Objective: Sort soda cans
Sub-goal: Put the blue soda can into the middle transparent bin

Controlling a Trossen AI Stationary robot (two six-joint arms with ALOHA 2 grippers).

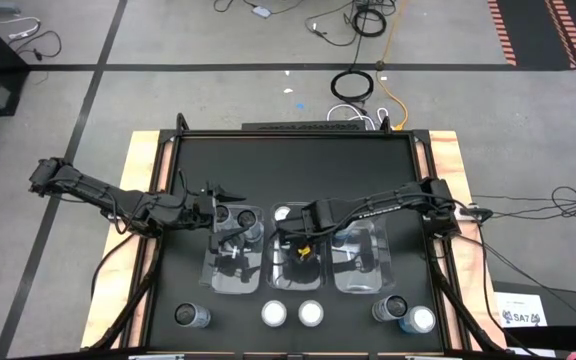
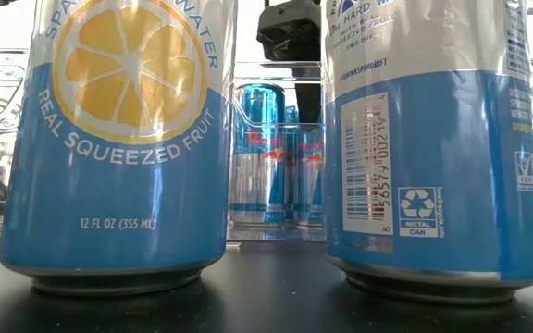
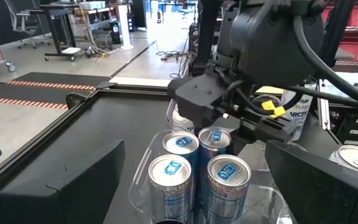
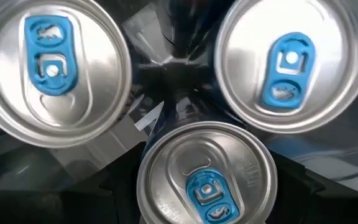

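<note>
From above, three clear bins (image 1: 236, 283) sit side by side mid-table, the left gripper (image 1: 239, 215) over the left bin with fingers apart, the right gripper (image 1: 303, 252) over the middle bin, its fingers' state untellable; loose soda cans (image 1: 310, 313) line the near table edge. Low down, two blue cans (image 2: 114, 139) crowd the foreground, leaving a narrow gap. The right wrist looks down on three can tops (image 4: 206, 174) packed close.

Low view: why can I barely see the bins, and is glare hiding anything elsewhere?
Low view: two near cans fill the frame, leaving a gap onto the blue-and-silver cans. Right wrist view: can tops shine but read clearly. High view: evenly lit.
</note>
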